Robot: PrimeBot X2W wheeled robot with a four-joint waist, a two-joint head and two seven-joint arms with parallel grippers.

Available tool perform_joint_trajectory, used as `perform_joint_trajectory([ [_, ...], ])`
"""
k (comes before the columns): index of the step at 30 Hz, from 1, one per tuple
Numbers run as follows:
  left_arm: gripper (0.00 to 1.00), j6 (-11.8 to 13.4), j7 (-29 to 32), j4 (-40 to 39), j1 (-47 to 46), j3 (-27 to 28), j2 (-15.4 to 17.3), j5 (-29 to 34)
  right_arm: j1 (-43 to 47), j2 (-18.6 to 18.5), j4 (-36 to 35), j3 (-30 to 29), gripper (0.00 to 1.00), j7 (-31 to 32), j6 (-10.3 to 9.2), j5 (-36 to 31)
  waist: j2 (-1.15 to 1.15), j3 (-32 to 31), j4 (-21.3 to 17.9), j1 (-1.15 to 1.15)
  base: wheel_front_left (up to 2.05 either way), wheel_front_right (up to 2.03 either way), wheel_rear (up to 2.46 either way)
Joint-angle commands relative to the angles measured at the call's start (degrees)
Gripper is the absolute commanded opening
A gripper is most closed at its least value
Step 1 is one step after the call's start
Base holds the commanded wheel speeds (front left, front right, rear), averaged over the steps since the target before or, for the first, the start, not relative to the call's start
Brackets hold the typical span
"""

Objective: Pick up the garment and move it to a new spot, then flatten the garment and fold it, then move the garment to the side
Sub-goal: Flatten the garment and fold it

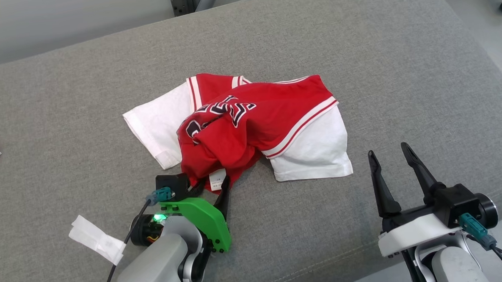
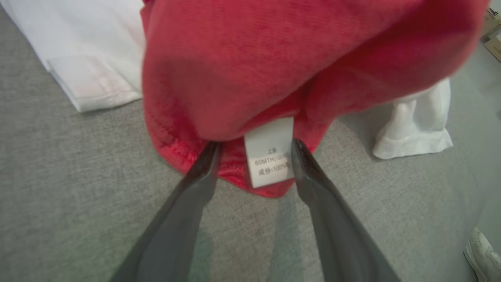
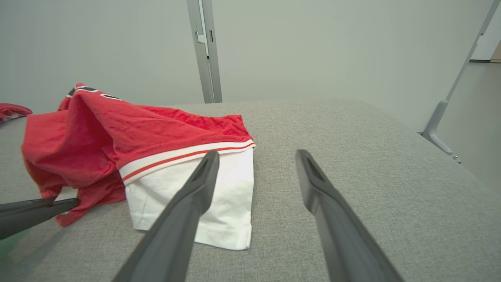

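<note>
The left gripper has its two dark fingers apart, straddling the near hem of the red-and-white jersey shirt. The white care label sits between the tips. Nothing is clamped yet. The right gripper stands spread and empty at the near right, apart from the cloth.

The shirt lies crumpled around the middle of the grey padded surface. One white sleeve is thrown out to the left and the other white sleeve to the right. Its long axis therefore runs sleeve to sleeve, from far left to near right. The red body is folded over itself with the lettering twisted upward. The bunched hem corner points near, toward the left gripper.

The likeliest fault is a shallow bite. If the fingers close on the label or on one thin layer, the cloth could slide out as it rises. Coming down too low could pinch the grey upholstery along with the hem. Lifting from this single bunched corner would probably leave the shirt hanging twisted, which would make flattening harder.
</note>
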Motion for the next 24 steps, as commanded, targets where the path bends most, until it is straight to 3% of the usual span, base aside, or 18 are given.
perform_joint_trajectory([
  [1,0.0,-1.0,0.3,1.0,-0.3,-0.3,-0.3,-0.3,0.2,-0.1,-0.1,-0.3,1.0,-0.2,-0.02,0.1,0.65,0.0,0.2,0.0,0.0,0.0,0.0],
  [7,0.0,-3.1,-0.2,1.2,-1.0,0.2,0.0,-0.9,0.2,-0.1,0.1,-0.9,1.0,-0.2,-0.02,0.3,0.65,-0.5,1.3,0.0,0.0,0.0,0.0],
  [12,0.0,-4.9,1.1,-4.0,-0.2,0.8,4.2,-1.7,0.7,-0.1,-0.1,-1.9,1.0,-0.2,-0.02,0.6,0.65,-1.6,2.7,0.0,0.0,0.0,0.0],
  [17,0.0,-5.7,7.7,-16.5,0.9,0.3,14.5,-2.3,1.9,-0.1,0.0,-2.5,1.0,-0.2,-0.02,1.1,0.65,-3.0,4.2,0.0,0.0,0.0,0.0],
  [24,0.0,-4.1,20.5,-39.3,0.3,1.3,34.5,-3.2,2.3,-0.1,-0.2,-2.4,1.0,-0.2,-0.02,2.4,0.65,-2.9,5.9,0.0,0.0,0.0,0.0],
])
